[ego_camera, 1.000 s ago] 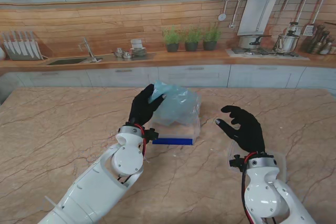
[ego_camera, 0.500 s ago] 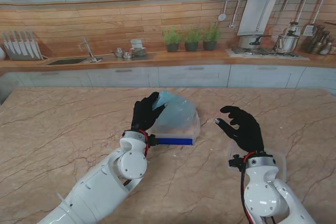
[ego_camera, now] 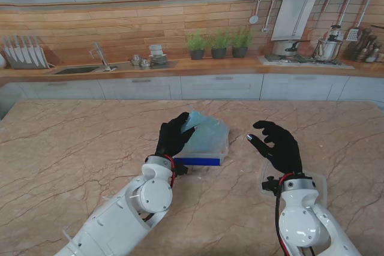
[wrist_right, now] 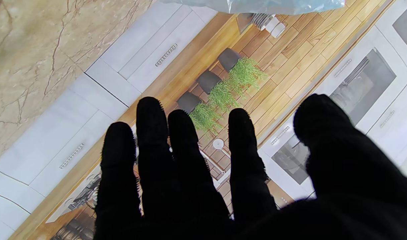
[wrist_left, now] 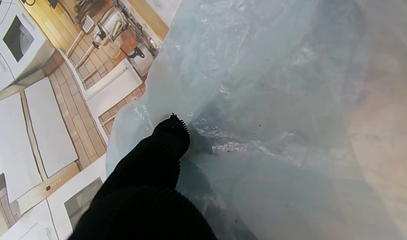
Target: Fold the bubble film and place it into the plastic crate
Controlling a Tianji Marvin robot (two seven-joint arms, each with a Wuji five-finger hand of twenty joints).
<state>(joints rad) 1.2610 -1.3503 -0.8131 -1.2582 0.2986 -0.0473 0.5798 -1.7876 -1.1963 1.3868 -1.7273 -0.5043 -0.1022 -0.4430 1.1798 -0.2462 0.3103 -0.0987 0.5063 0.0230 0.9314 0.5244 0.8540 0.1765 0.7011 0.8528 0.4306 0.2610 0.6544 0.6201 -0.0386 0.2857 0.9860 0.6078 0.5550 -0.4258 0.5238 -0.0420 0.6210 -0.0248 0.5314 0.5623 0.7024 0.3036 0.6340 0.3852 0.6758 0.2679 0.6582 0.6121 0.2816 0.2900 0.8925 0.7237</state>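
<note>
Black-gloved left hand (ego_camera: 173,138) clutching bubble film (ego_camera: 205,135) over plastic crate (ego_camera: 204,157); right hand (ego_camera: 277,145) raised off desk (ego_camera: 72,148), fingers spread, empty.

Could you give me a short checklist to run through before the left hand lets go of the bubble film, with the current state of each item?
1. Left hand grips the bubble film: ok, fingers closed on its left edge.
2. Film over the plastic crate: ok, it sits within the crate's outline in the stand view.
3. Film folded: cannot tell; it looks bunched rather than flat.
4. Film fully below the crate rim: not ok, it bulges above it.
5. Right hand clear of the crate: ok, open and apart on the right.
</note>
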